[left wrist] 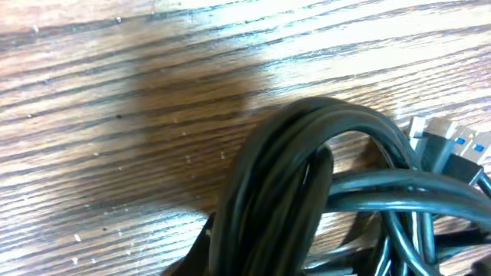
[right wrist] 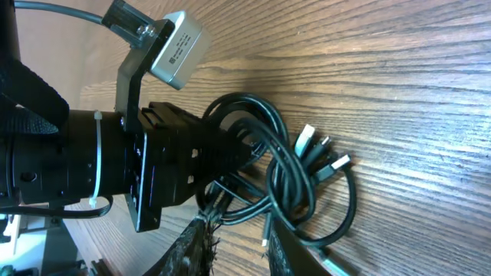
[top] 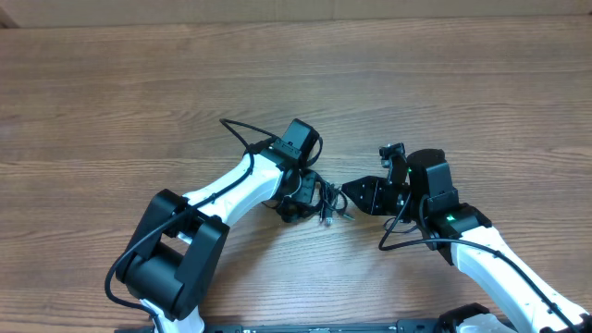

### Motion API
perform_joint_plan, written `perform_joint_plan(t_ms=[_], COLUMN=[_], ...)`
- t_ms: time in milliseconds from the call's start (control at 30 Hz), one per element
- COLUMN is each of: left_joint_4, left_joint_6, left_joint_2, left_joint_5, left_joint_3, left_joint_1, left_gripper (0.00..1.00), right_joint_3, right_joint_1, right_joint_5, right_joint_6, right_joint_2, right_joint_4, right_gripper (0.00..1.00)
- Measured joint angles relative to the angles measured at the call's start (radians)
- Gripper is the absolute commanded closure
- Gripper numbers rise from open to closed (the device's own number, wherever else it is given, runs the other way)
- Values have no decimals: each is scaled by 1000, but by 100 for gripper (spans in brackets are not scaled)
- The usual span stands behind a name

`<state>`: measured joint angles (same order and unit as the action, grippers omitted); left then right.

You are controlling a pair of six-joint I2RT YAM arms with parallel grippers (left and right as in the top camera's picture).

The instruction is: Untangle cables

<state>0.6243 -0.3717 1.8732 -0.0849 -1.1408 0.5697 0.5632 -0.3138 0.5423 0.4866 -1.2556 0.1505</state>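
Observation:
The cables (top: 328, 203) lie as a small black tangle at the middle of the table, between my two grippers. My left gripper (top: 303, 196) comes in from the left and is shut on a thick bunch of the cords (left wrist: 299, 176), which runs down between its jaws. Silver and grey plug ends (left wrist: 439, 142) stick out at the right. In the right wrist view the loops (right wrist: 295, 172) fan out with the plugs (right wrist: 322, 157) pointing right. My right gripper (right wrist: 238, 224) stands open at the tangle's near edge, with nothing in its gap.
The wooden table (top: 139, 92) stretches bare to the back and left. The left arm's black gripper body (right wrist: 165, 165) and its grey wrist camera (right wrist: 175, 44) sit close in front of the right gripper. Both white arms reach in from the front edge.

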Motion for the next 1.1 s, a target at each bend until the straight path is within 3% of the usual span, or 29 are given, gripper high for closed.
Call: perform_joint_plan(t_ms=[100, 233, 400, 600, 833, 1100], left_joint_4=[7, 39, 49, 57, 84, 101], left_joint_6=[-37, -87, -125, -135, -136, -174], left_joint_2=[-2, -34, -198, -419, -481, -482], left_joint_5=[-18, -27, -14, 34, 53, 53], left_joint_3=[0, 4, 6, 6, 6, 6], left_joint_1=[-10, -43, -99, -105, -105, -105], left_gripper=[96, 96, 96, 96, 96, 96], right_joint_3=[0, 0, 0, 5, 11, 11], right_joint_1=[0, 0, 0, 0, 0, 0], right_joint_5=[30, 91, 199, 317, 353, 360], right_joint_6=[-2, -5, 12, 172, 425, 533], right_joint_2=[0, 0, 0, 0, -1, -1], right_joint_4=[-2, -22, -126, -373, -680, -618], right_gripper=[65, 64, 62, 62, 66, 61])
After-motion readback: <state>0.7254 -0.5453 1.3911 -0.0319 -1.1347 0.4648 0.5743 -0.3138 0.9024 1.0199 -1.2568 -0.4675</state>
